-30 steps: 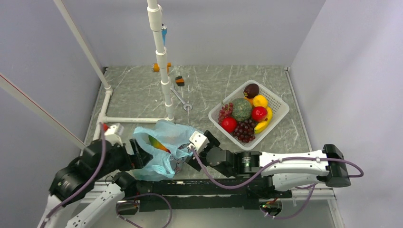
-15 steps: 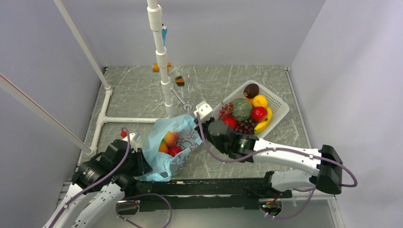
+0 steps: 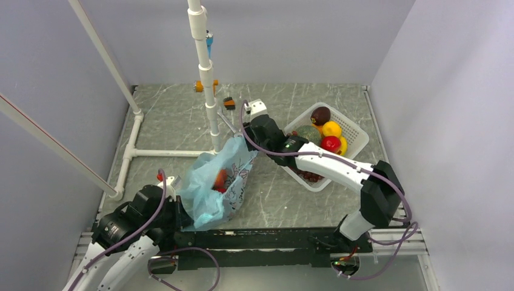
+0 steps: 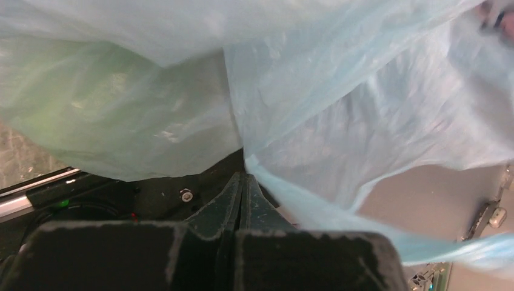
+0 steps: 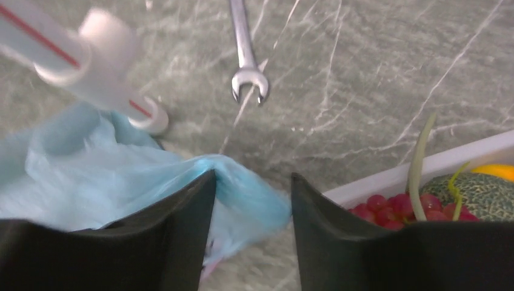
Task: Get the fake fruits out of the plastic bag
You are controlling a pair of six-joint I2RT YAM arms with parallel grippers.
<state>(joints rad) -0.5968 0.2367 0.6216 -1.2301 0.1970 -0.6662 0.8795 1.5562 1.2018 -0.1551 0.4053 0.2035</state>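
Fruits sit inside the plastic bag beside the left hand.

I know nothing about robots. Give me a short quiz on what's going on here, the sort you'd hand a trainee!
1. True or false: the plastic bag is already empty.
2. Which tool lies beyond the bag, near the white pipe stand? A) scissors B) wrench C) spoon
3. Short answer: which arm's gripper is shut beside the bag's thin film?

Key
1. False. Fake fruits, red and orange, still show inside it.
2. B.
3. The left gripper; its wrist view shows the fingers closed together beside the blue film.
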